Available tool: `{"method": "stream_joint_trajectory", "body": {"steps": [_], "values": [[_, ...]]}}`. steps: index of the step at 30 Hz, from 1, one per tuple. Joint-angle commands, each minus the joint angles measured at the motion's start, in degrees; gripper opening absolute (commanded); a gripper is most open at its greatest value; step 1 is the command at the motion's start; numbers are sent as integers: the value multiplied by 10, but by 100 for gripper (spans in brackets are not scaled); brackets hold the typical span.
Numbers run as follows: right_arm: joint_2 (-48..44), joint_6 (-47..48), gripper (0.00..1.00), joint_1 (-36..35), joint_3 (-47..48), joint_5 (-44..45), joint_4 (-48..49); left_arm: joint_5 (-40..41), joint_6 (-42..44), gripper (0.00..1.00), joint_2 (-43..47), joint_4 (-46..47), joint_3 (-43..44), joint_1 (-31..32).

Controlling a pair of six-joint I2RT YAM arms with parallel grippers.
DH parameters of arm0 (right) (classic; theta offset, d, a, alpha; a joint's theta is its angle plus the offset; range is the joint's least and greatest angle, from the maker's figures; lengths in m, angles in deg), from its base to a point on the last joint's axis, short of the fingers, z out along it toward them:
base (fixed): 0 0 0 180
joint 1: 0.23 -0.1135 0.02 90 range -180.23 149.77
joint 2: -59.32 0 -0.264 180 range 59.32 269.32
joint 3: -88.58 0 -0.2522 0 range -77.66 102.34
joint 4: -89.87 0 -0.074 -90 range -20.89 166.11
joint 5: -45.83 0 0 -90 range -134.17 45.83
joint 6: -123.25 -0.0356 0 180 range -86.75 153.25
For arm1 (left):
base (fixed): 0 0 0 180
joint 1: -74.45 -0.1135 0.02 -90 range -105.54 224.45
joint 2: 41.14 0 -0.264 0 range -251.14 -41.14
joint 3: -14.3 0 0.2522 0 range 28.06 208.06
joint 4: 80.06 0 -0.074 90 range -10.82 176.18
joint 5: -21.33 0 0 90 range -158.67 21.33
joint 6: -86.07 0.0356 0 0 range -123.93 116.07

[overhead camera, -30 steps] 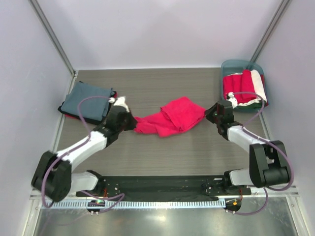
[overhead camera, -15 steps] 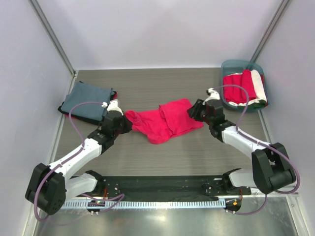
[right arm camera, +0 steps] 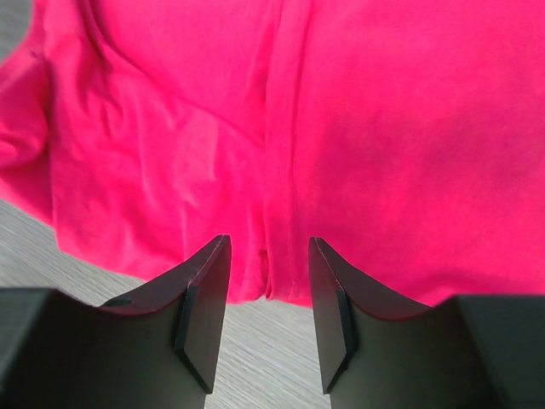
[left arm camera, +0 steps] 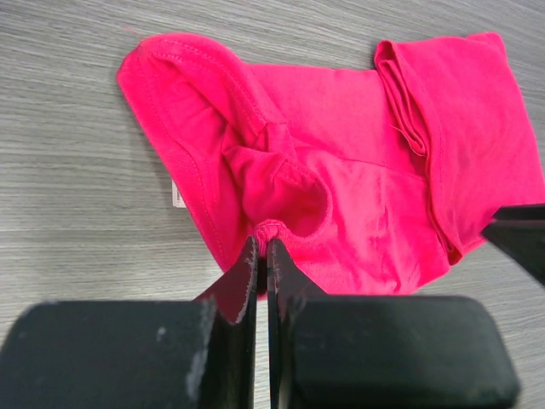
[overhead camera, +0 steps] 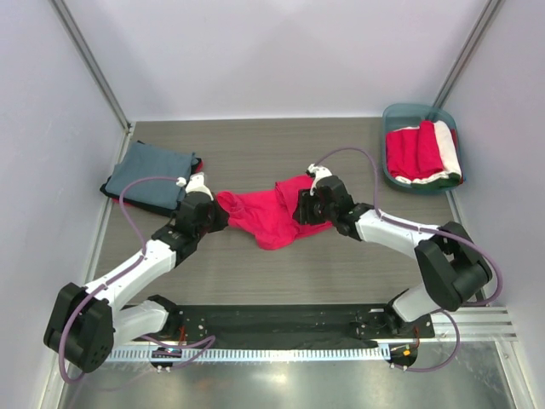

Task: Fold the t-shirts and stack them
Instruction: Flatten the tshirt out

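A crumpled crimson-red t-shirt (overhead camera: 272, 213) lies in the middle of the table. My left gripper (overhead camera: 215, 215) is at its left edge, shut on a pinch of the red cloth (left arm camera: 271, 232). My right gripper (overhead camera: 305, 207) stands open over the shirt's right part, and a fold of the shirt's hem (right arm camera: 277, 256) lies between its spread fingers. A folded slate blue-grey t-shirt (overhead camera: 152, 175) rests at the far left on top of a red one. Folded red and white t-shirts (overhead camera: 421, 153) lie in the teal tub.
The teal plastic tub (overhead camera: 394, 115) stands at the back right corner. Grey walls and metal posts close in the table on three sides. A black base rail (overhead camera: 272, 322) runs along the near edge.
My right gripper let go, opened and slid left across the red shirt. The left gripper kept hold of its end of the shirt and barely moved.
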Motion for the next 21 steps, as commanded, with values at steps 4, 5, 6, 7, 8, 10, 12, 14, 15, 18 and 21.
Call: {"method": "stream_joint_trajectory", "body": {"steps": [4,5,6,7,8,10,12,14,15,18,21], "values": [[42,21,45,-22,6,6,-15,6,13,0,5,4,9,-2],[47,21,44,-23,9,7,-14,7,14,0,4,3,10,-2],[53,20,42,-23,10,8,-14,7,15,0,4,3,10,-1],[57,21,40,-23,11,9,-15,7,16,0,3,3,10,-2],[65,20,34,-23,13,18,-17,7,16,0,3,2,10,-2],[67,20,22,-23,17,32,-21,9,17,0,2,2,10,-1],[45,15,1,-23,16,90,-37,20,18,0,-1,-1,11,-2],[13,3,1,-16,-7,128,-31,35,12,0,-5,-16,12,-8],[-32,-1,1,-12,-17,145,-27,41,5,0,-8,-21,14,-14],[-116,-19,1,26,-55,166,-28,33,-10,0,-16,-38,11,-53],[-155,-26,2,70,-84,131,-28,19,-20,0,-17,-39,3,-82]]}}
